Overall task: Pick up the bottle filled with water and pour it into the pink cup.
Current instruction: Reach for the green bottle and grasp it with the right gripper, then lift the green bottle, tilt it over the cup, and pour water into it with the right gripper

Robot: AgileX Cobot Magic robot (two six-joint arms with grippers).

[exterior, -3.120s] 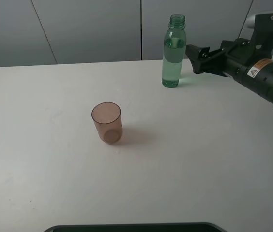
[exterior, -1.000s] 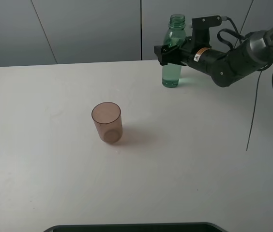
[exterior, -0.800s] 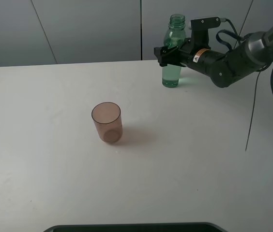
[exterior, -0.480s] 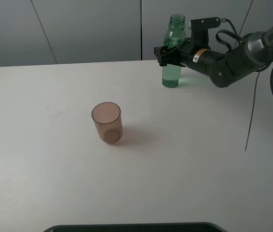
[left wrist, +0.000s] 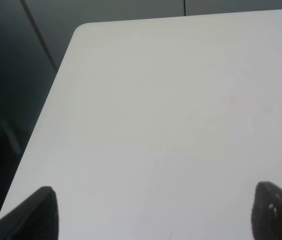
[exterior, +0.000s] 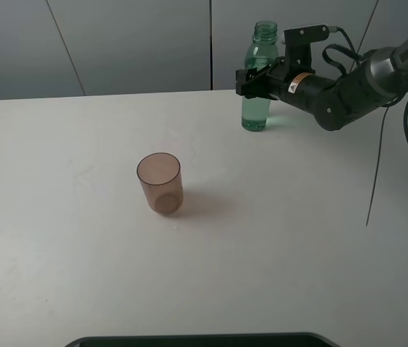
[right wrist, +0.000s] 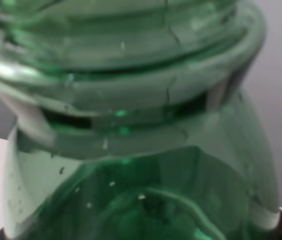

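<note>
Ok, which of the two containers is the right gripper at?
The bottle, the tall green one on the far side of the table: the right gripper is at its upper body. The pink cup stands alone, nearer the middle.

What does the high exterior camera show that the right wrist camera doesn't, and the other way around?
Only the exterior high view shows the pink cup standing upright on the white table, well apart from the bottle. It also shows the right hand at the bottle's upper body. Only the right wrist view shows close detail: the ridges of the threaded neck and the shoulder below fill the picture, with none of the hand clearly in sight. Both views show the same green-tinted bottle, uncapped in the exterior view.
</note>
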